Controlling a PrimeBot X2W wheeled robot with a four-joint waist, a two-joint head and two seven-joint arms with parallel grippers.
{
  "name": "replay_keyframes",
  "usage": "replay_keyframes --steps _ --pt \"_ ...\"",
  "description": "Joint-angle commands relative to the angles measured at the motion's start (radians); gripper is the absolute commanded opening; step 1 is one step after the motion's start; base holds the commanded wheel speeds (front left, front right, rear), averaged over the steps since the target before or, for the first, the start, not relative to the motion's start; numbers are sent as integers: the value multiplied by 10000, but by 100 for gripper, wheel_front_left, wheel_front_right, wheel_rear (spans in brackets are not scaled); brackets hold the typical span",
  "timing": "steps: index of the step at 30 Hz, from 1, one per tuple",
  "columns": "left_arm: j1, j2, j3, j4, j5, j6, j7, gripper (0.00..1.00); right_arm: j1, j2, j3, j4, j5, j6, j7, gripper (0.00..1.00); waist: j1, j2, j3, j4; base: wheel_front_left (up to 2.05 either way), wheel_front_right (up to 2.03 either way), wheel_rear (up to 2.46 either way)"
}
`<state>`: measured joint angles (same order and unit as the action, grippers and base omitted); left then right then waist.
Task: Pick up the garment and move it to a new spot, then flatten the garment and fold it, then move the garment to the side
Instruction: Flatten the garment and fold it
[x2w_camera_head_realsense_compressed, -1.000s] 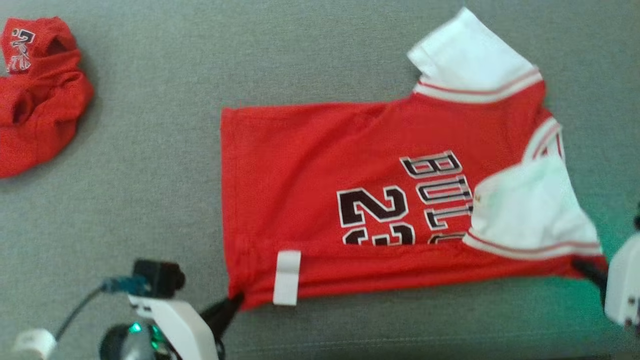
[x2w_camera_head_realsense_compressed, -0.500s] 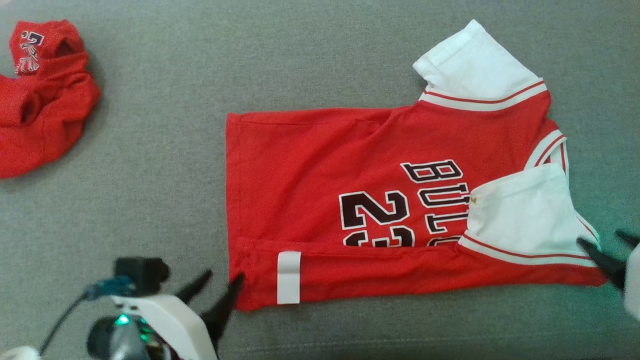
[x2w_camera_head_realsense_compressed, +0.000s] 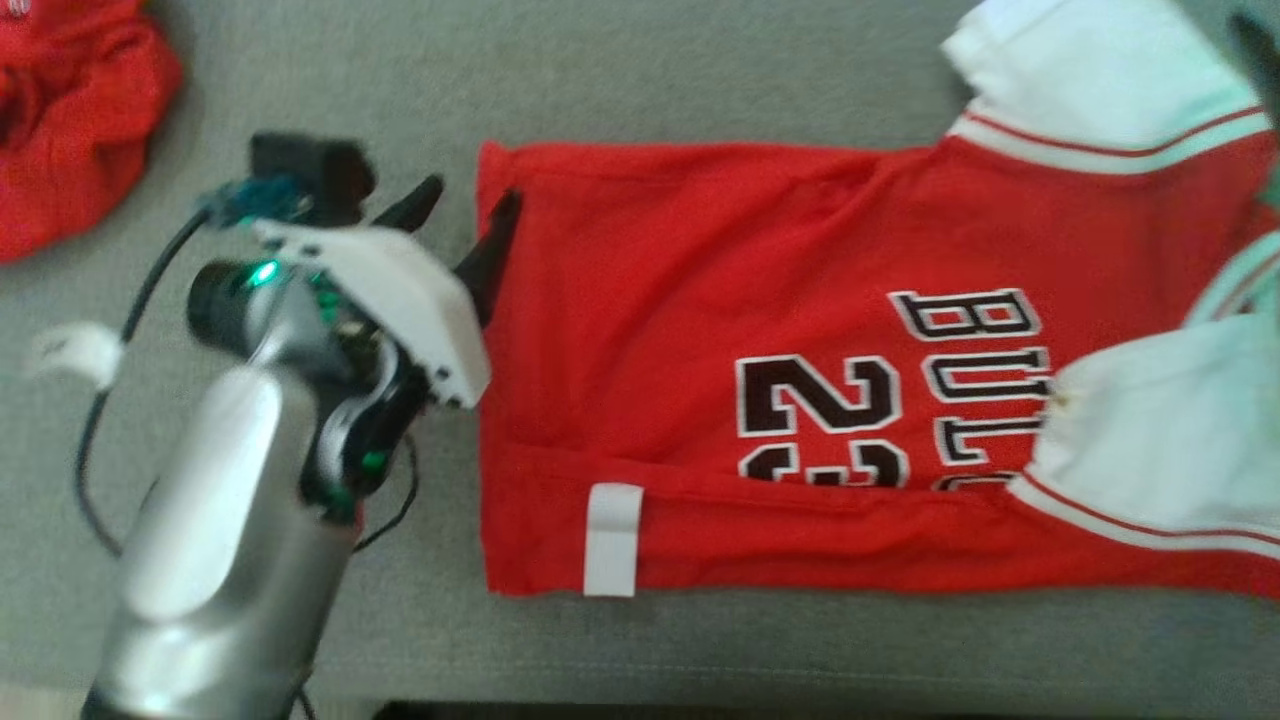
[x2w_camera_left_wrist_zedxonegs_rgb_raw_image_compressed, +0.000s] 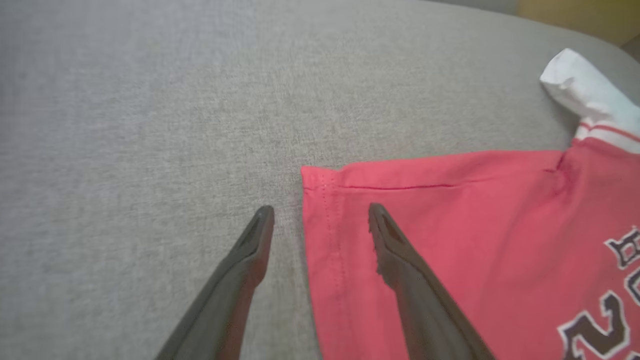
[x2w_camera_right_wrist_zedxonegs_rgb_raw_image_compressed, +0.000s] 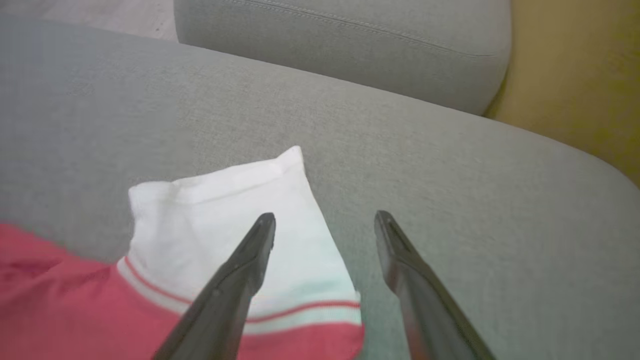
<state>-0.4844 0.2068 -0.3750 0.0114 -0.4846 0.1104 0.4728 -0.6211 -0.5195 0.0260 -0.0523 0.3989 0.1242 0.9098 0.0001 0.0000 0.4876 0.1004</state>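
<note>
The garment (x2w_camera_head_realsense_compressed: 700, 300), a red jersey with white sleeves and black lettering, lies flat on the grey cushion (x2w_camera_head_realsense_compressed: 640, 70), its near long edge folded over. My left gripper (x2w_camera_head_realsense_compressed: 470, 195) stands open at the far corner of the hem. In the left wrist view the left gripper (x2w_camera_left_wrist_zedxonegs_rgb_raw_image_compressed: 320, 210) straddles the hem's edge, one finger over the red cloth (x2w_camera_left_wrist_zedxonegs_rgb_raw_image_compressed: 450, 225), the other over bare cushion. My right gripper (x2w_camera_right_wrist_zedxonegs_rgb_raw_image_compressed: 325, 216) is open above the far white sleeve (x2w_camera_right_wrist_zedxonegs_rgb_raw_image_compressed: 215, 210); one finger is over the sleeve, the other over the cushion. Neither gripper holds anything.
A second crumpled red garment (x2w_camera_head_realsense_compressed: 70, 110) lies at the far left of the cushion. The cushion's front edge (x2w_camera_head_realsense_compressed: 700, 690) runs along the bottom of the head view. A grey back cushion (x2w_camera_right_wrist_zedxonegs_rgb_raw_image_compressed: 350, 55) and a yellow wall (x2w_camera_right_wrist_zedxonegs_rgb_raw_image_compressed: 575, 75) stand beyond the sleeve.
Both grippers have opened and let go of the garment's near edge. The left arm has moved up to the far hem corner and the right to the far sleeve. The camera has shifted.
</note>
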Motion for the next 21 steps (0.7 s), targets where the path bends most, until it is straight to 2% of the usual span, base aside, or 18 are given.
replay_keyframes --steps 1,5,9,13,21 --pt "-277 161 306 -122 124 -87 -68 100 -233 -163 71 -84 -71 65 -144 100 -1 0 682 587 0 0 0" --pt "-1030 -241 -182 1006 293 -372 -218 100 -1276 241 505 1684 -352 65 -877 100 -1 0 811 837 0 0 0" --pt "-1412 -471 -485 1531 367 -543 -252 100 -1875 395 828 3026 -424 65 -1203 100 -1 0 880 980 0 0 0" --pt "-1722 -625 -651 1760 275 -737 -165 100 -2258 410 1063 3748 -398 65 -1324 100 -1 0 922 1008 0 0 0" --pt "-2104 -478 -909 1958 276 -976 323 100 -2643 380 1546 4256 -80 65 -1077 100 -1 0 885 846 0 0 0"
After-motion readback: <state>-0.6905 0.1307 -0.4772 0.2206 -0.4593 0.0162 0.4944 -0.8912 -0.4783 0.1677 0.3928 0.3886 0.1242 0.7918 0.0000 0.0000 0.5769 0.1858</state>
